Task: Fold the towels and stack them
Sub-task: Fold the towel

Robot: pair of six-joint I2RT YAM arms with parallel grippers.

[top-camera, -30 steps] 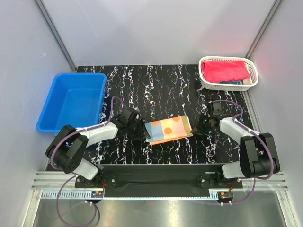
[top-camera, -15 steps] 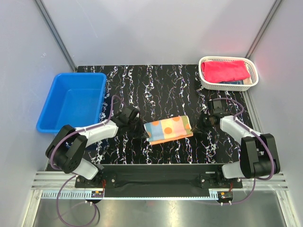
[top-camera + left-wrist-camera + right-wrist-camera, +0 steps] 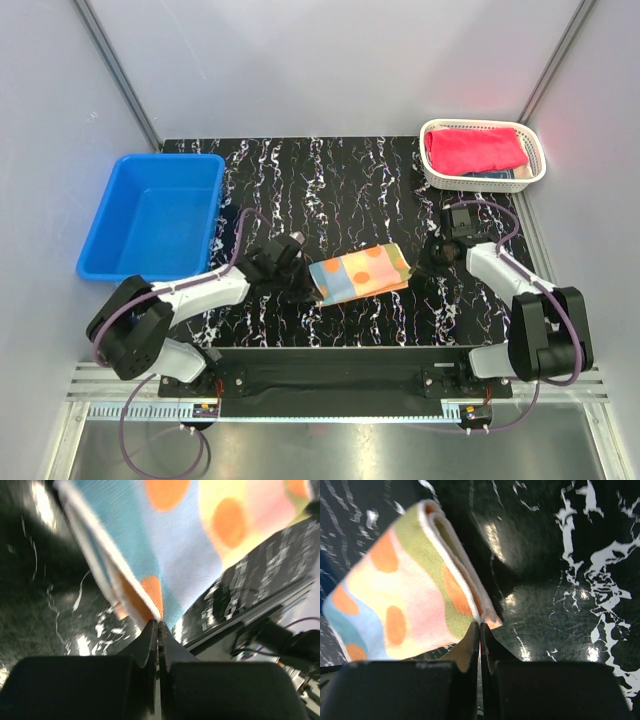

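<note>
My left pincer [image 3: 158, 626] pinches the spotted towel [image 3: 360, 272] by a corner; my right pincer [image 3: 479, 626], pressed together, meets the opposite corner. Uneven pulling could unfold it.

My left arm [image 3: 195, 290] lies low over the counter, forearm stretched right toward the middle. My left claw [image 3: 300, 287] points inward, its fingers [image 3: 142, 647] pressed flat together, no gap showing. My right arm [image 3: 495, 268] runs from its base away and inward. My right claw [image 3: 428, 262] sits low, pointing left, both fingers [image 3: 467, 647] likewise closed tight, tip to tip.
</note>
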